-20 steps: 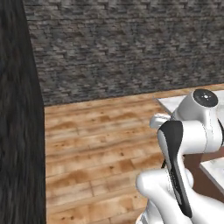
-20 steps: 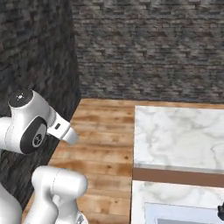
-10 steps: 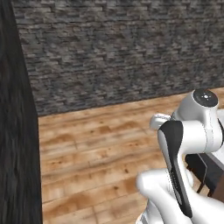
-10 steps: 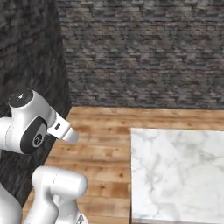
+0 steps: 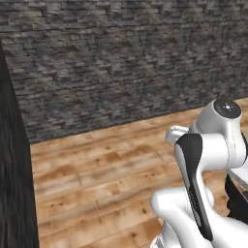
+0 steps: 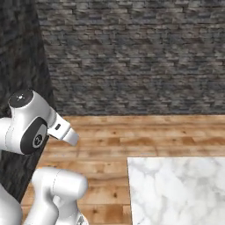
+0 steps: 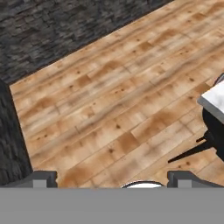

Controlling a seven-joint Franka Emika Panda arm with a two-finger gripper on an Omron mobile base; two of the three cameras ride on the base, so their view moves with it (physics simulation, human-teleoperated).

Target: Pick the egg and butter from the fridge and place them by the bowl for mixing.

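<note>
Dark stone wall [image 5: 126,58] over wood floor [image 7: 109,109], marble counter [image 6: 180,189] at lower right of right base view. Gripper [image 7: 109,179] jaws wide, empty, aimed at floor. Egg, butter, fridge, bowl unseen; their direction from the jaws can't be judged.

Arm [image 5: 203,160] folded, gripper [image 7: 111,178] wide, empty

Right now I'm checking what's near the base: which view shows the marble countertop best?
The right base view: the marble countertop fills its lower right with a broad veined top. The hand view catches just a white corner at the right edge. The left base view gives nothing clear.
</note>
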